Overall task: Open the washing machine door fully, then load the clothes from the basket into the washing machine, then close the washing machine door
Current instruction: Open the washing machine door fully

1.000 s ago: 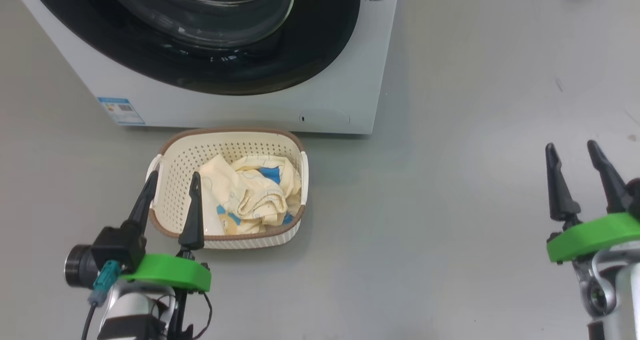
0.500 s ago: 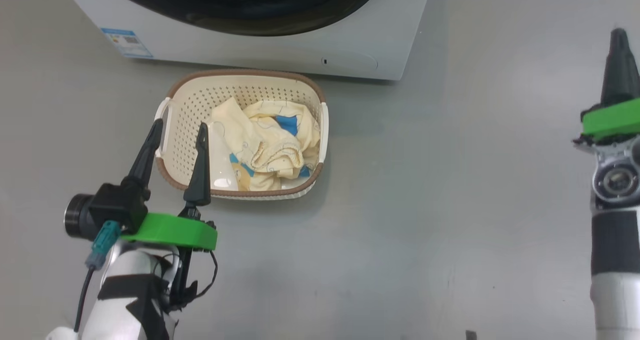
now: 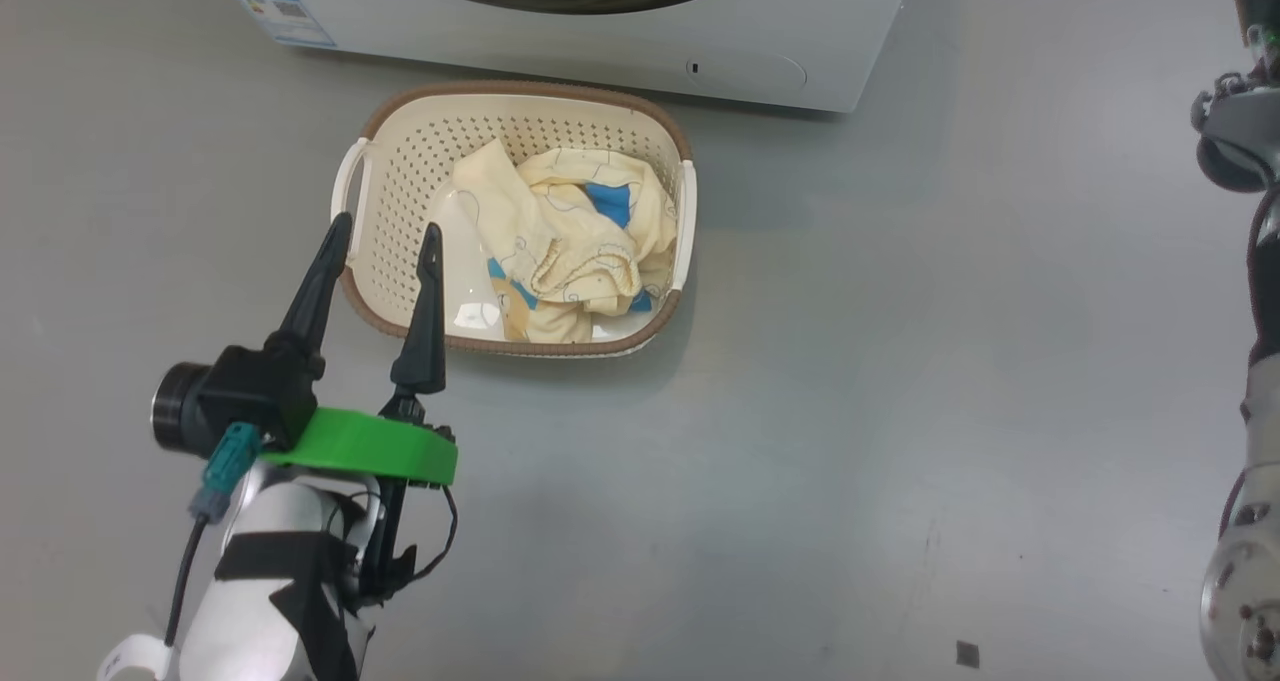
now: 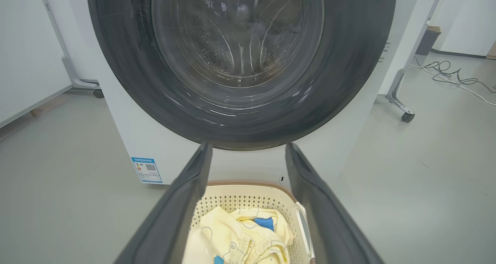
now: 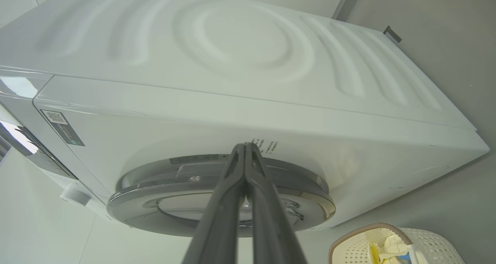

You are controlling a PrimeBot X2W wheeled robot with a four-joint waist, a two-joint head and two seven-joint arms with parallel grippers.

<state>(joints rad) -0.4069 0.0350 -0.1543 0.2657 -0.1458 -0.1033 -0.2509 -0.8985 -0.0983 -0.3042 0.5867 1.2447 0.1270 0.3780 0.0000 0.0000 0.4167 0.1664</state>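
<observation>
The cream basket sits on the floor in front of the white washing machine, with the pale yellow clothes bunched inside. My left gripper is open, its fingertips hovering over the basket's near-left rim. In the left wrist view it points at the washing machine door, which lies flat against the front, above the basket and clothes. My right gripper is shut on nothing, its tips aimed at the door's edge from the side. The right arm rises along the head view's right edge.
A blue sticker marks the machine's lower front corner. Open grey floor stretches to the right of the basket. A wheeled stand leg and loose cables lie beyond the machine's right side.
The head camera has tilted down and shifted. My right gripper has gone from open to shut and has moved past the head view's top edge. The left gripper has stayed open.
</observation>
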